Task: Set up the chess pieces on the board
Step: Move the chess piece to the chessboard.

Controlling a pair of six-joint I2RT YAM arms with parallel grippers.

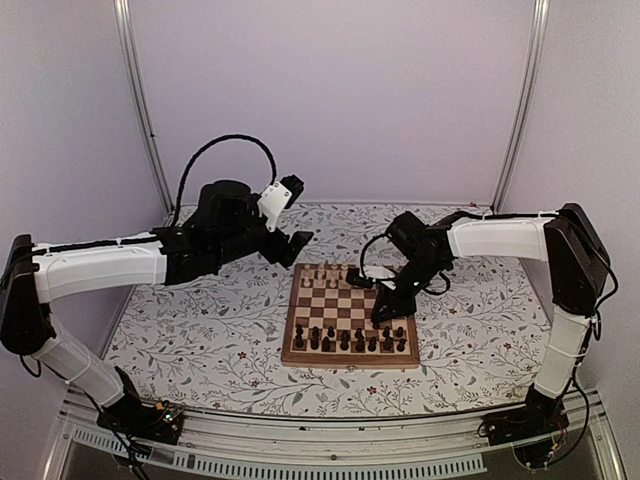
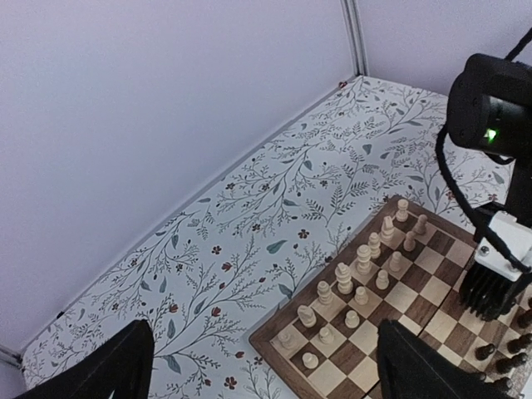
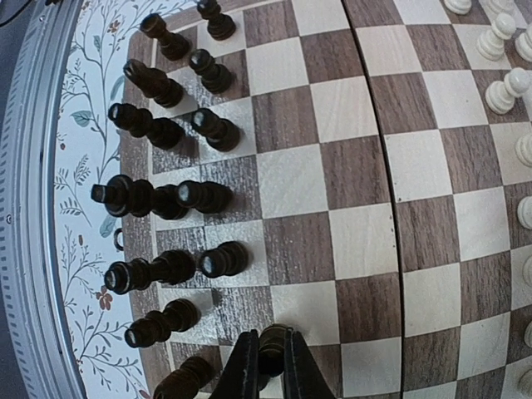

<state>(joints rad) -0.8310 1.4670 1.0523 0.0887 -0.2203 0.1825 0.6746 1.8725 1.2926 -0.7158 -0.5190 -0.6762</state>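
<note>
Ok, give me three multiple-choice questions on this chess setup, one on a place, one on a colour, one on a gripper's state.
1. Where do the dark pieces stand? A) the board's near rows B) its far rows C) off the board
2. What colour is the piece held by the right gripper? A) pale cream B) dark C) red
3. How is the left gripper? A) open and empty B) shut on a pawn C) gripping the rim
Answers: 1 A, the top view shows them along the near edge; 2 B, the right wrist view shows it dark; 3 A, its fingers stand wide apart, nothing between.
</note>
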